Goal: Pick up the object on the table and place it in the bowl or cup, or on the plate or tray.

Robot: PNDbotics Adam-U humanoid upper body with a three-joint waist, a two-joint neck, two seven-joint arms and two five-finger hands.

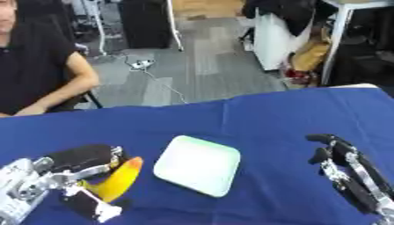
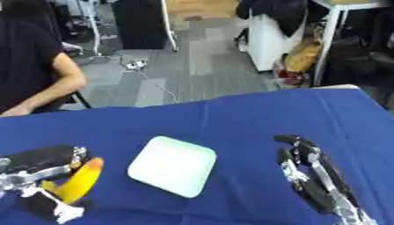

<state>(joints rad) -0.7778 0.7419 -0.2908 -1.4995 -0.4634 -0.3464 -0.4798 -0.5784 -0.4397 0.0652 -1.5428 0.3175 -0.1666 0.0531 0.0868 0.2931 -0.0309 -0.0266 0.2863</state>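
Observation:
A yellow-orange banana is at the lower left, with my left hand [image 1: 77, 169] shut on it, fingers above and thumb below. The fruit is held up clear of the blue table. A pale green square plate [image 1: 198, 164] lies flat on the blue cloth just right of the fruit. My right hand [image 1: 348, 173] is open at the lower right, fingers pointing up, holding nothing.
The blue tablecloth [image 1: 261, 118] covers the whole table; its far edge runs across the middle of the view. A person in a dark shirt sits beyond the far left edge, an arm resting near the table. Furniture and cables lie on the floor behind.

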